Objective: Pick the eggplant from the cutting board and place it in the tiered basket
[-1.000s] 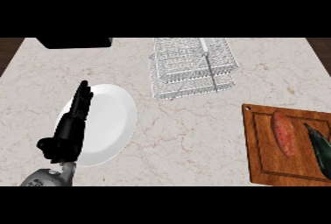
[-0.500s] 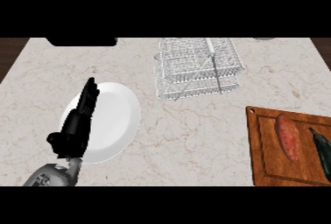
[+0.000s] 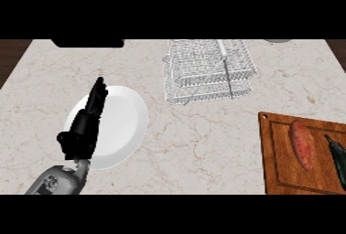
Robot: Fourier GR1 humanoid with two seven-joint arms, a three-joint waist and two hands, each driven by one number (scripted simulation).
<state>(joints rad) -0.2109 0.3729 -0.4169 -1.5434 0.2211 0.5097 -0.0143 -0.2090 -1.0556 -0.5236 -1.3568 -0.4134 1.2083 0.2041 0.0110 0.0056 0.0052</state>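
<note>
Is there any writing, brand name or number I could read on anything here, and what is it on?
None can be read.
The cutting board, white plate, wire tiered basket, eggplant and the reddish vegetable beside it carry no writing.
The grey forearm behind the left hand has dark marks, too blurred to read as text.

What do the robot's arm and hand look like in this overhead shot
Only the left arm shows: a black hand with slim, dark segmented fingers, joined by a narrow pale wrist to a rounded grey forearm that has darker panel markings. No cables or sleeves are visible. The right hand is out of view.
</note>
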